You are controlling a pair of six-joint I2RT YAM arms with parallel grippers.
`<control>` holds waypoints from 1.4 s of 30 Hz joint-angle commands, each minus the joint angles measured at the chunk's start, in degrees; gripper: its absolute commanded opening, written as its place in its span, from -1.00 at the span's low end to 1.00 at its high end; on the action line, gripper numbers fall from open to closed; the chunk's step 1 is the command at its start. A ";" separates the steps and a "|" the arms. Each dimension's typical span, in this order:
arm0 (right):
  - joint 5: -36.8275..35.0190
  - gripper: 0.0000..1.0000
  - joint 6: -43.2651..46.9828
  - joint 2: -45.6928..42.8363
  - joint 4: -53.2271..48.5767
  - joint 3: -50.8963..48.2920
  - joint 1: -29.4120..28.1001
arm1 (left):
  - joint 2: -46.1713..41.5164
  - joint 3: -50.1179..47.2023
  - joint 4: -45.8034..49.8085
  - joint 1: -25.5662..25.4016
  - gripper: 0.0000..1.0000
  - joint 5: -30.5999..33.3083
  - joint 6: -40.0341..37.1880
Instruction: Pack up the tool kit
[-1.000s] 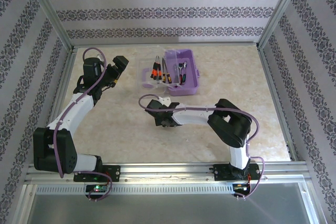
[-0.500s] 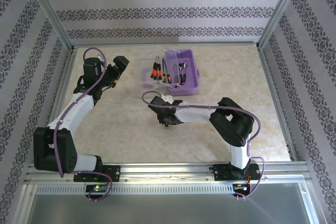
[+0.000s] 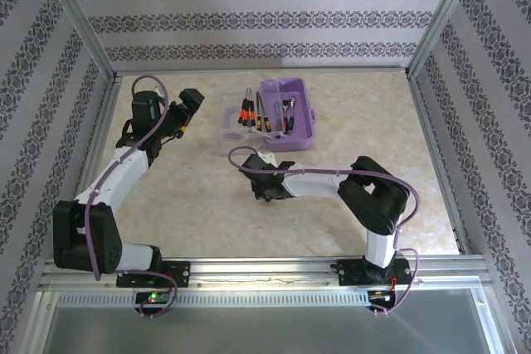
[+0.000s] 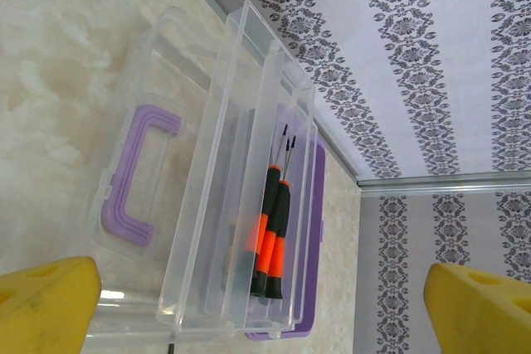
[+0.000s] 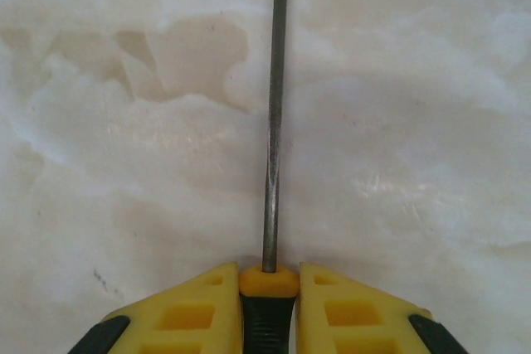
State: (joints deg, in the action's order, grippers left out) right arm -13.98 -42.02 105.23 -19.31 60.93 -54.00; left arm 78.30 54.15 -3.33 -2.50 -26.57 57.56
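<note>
One screwdriver point(image 5: 271, 122) gripped; tool kit point(image 3: 288, 125) open toward the table's far side.
Right gripper point(image 5: 268, 281): jaws clamped on the yellow-and-black handle, with the metal shaft pointing away over the marbled table point(image 3: 199, 196), on the near side of the kit. Left gripper point(image 4: 261, 308): jaws spread wide, holding nothing, poised just left of the kit. The kit's clear section, fitted with a purple handle point(image 4: 133, 176), holds three orange-and-black screwdrivers point(image 4: 272, 225).

no readable text, no labels, brands or numbers, nothing legible on tool case point(image 3: 309, 118), screwdrivers point(image 4: 270, 230), wallpaper point(image 3: 249, 19)
</note>
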 commanded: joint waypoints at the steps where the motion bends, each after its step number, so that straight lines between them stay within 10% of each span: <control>1: 0.88 -0.62 1.59 -3.36 -0.70 -1.80 -0.06 | 0.70 -0.13 -2.33 0.22 1.00 -0.57 0.70; 28: -3.62 -0.64 4.84 -37.11 -13.55 -16.13 6.39 | 0.88 5.70 2.28 -15.80 1.00 -3.44 -10.74; 42: 3.16 -0.63 21.27 -15.32 -7.98 9.72 16.44 | 0.12 6.56 7.21 -15.70 0.99 2.32 -13.97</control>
State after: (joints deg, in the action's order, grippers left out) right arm -12.99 -25.82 85.69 -28.95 65.32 -39.51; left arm 80.23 58.65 1.19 -18.31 -26.81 46.30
